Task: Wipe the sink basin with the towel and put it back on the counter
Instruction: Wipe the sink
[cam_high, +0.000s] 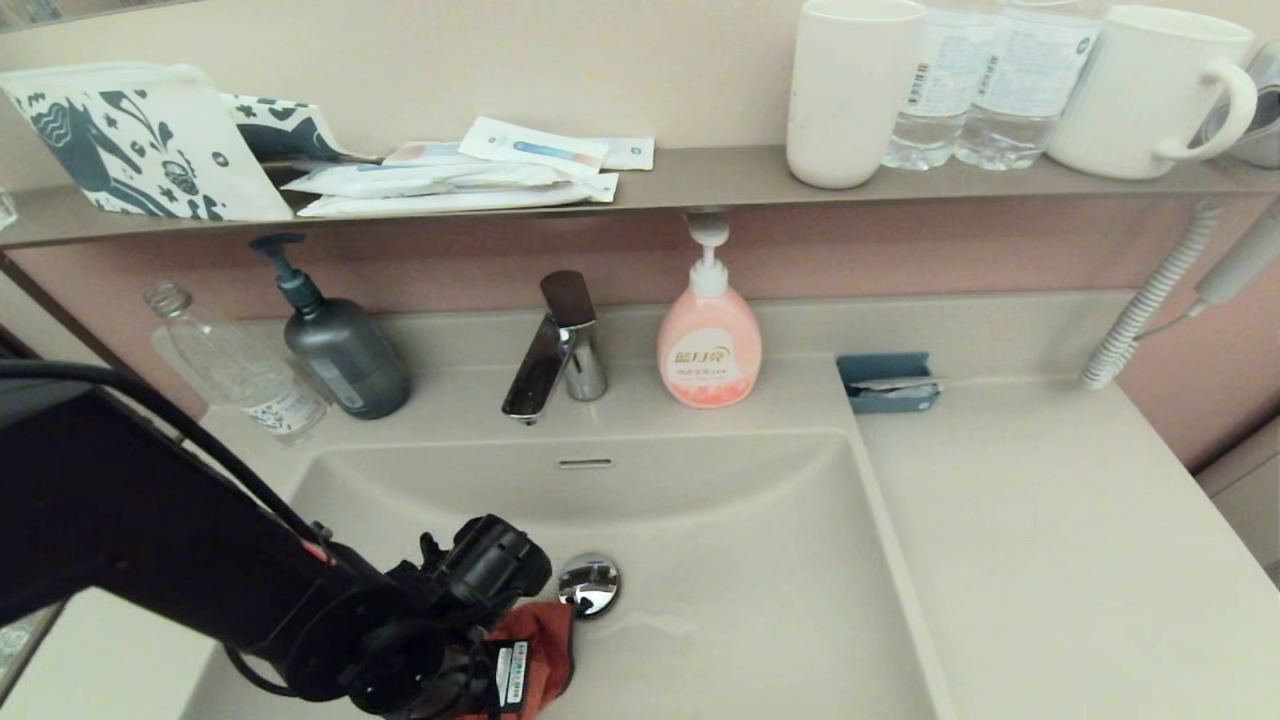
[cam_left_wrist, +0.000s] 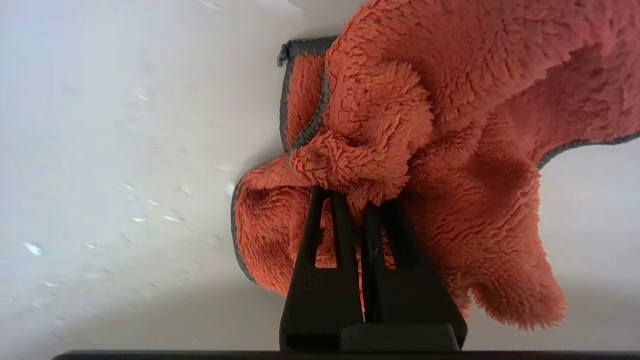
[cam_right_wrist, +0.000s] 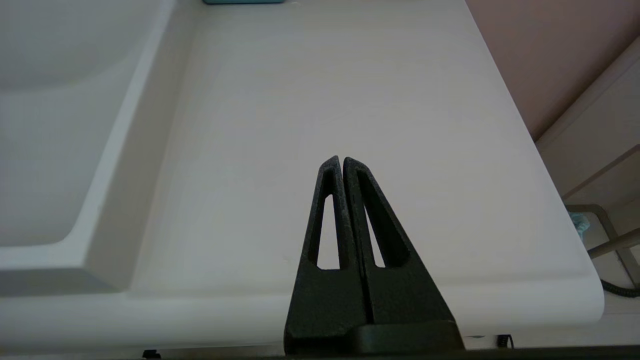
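Observation:
The beige sink basin (cam_high: 760, 560) fills the middle of the head view, with its chrome drain plug (cam_high: 588, 583) and overflow slot (cam_high: 585, 463). My left arm reaches down into the basin from the left. The left gripper (cam_left_wrist: 356, 195) is shut on the orange-red towel (cam_left_wrist: 450, 150), which is bunched against the wet basin floor (cam_left_wrist: 125, 150). In the head view the towel (cam_high: 545, 650) lies just left of the drain plug, partly hidden by the wrist. The right gripper (cam_right_wrist: 342, 160) hangs shut and empty over the counter (cam_right_wrist: 325, 100), right of the basin.
A chrome faucet (cam_high: 555, 350), pink soap bottle (cam_high: 708, 340), dark pump bottle (cam_high: 340, 345) and clear bottle (cam_high: 240, 370) stand behind the basin. A small teal holder (cam_high: 888, 382) sits at the counter's back. The wall shelf (cam_high: 700, 185) carries cups and bottles.

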